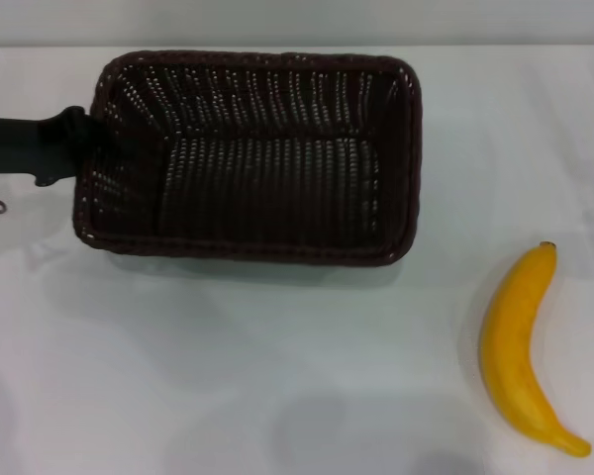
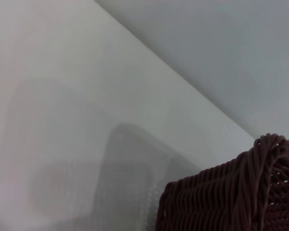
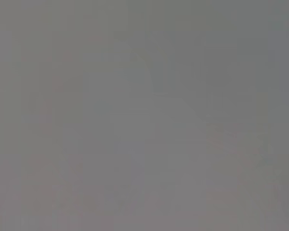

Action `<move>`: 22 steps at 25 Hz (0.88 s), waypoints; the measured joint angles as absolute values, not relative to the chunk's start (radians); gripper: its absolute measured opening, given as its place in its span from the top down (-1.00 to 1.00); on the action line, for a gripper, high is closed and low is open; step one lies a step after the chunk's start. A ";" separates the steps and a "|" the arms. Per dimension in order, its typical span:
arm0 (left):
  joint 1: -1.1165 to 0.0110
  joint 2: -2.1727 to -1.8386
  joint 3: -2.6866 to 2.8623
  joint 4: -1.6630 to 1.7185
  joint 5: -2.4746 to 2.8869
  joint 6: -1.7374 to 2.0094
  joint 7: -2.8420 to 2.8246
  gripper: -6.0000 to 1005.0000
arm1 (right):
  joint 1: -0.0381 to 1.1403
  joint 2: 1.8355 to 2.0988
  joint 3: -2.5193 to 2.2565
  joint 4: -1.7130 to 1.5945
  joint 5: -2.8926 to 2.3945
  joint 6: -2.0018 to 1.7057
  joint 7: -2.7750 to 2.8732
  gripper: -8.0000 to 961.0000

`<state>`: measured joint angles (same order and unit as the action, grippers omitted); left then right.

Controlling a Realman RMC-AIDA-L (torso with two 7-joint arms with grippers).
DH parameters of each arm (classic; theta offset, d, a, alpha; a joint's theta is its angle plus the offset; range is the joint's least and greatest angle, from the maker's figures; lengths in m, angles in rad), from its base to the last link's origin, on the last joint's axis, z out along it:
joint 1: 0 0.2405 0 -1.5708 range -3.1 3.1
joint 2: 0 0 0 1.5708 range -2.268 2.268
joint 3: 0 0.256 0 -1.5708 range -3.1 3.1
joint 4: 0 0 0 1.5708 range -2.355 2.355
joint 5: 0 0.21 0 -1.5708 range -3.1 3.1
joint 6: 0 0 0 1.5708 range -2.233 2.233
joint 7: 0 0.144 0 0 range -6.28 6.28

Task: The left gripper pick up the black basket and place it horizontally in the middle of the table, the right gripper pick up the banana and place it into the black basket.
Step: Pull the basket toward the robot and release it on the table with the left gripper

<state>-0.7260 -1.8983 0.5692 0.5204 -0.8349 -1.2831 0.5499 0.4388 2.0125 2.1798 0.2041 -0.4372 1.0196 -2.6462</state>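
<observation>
At the far middle of the white worktop (image 1: 277,376), the black basket (image 1: 257,158) lies with its long side across the view, open side up and nothing inside it. The left gripper (image 1: 74,139) reaches in slanting downward from the robot's left and meets the basket's left short rim; its jaws appear to be closed on that rim, though the grip itself is hard to make out. In the left wrist view only a braided corner of the basket (image 2: 241,197) shows, above the pale worktop.

The banana (image 1: 520,351) lies well apart on the robot's right, near the front edge, stem tip pointing away from the robot. The right gripper is in no view, and its wrist view shows only blank grey.

The step in hand looks like setting the basket down. Done well, it means keeping the long side square to the robot, lowering until the base sits flat, then letting go without dragging the rim sideways.

No brand, label or writing can be read anywhere.
</observation>
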 joint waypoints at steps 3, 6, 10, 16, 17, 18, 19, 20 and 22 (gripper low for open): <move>-0.738 -1.904 0.569 0.492 -0.830 -1.261 0.547 0.61 | 0.438 2.013 2.180 0.204 -0.437 1.020 -2.646 -0.81; -0.745 -1.923 0.569 0.476 -0.832 -1.233 0.544 0.59 | 0.437 2.012 2.180 0.204 -0.430 1.020 -2.646 -0.81; -0.758 -1.941 0.571 0.475 -0.816 -1.229 0.536 0.56 | 0.439 2.013 2.181 0.204 -0.426 1.012 -2.648 -0.80; -0.764 -1.947 0.597 0.485 -0.804 -1.226 0.539 0.52 | 0.440 2.013 2.183 0.204 -0.426 0.998 -2.648 -0.80; -0.762 -1.947 0.597 0.490 -0.804 -1.226 0.542 0.44 | 0.440 2.013 2.183 0.204 -0.426 0.998 -2.648 -0.80; -0.761 -1.947 0.597 0.498 -0.804 -1.226 0.546 0.37 | 0.440 2.013 2.183 0.204 -0.426 0.997 -2.648 -0.80; -0.759 -1.947 0.597 0.505 -0.804 -1.226 0.548 0.29 | 0.440 2.013 2.183 0.204 -0.426 0.997 -2.648 -0.80; -0.756 -1.948 0.597 0.515 -0.804 -1.226 0.551 0.22 | 0.440 2.013 2.183 0.204 -0.426 0.997 -2.648 -0.80; -0.752 -1.948 0.597 0.536 -0.805 -1.226 0.553 0.07 | 0.440 2.013 2.183 0.204 -0.426 0.997 -2.648 -0.80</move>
<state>-0.7521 -1.9484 0.5968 0.5359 -0.8054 -1.2260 0.5534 0.4403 2.0126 2.1828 0.2040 -0.4264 0.9968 -2.6477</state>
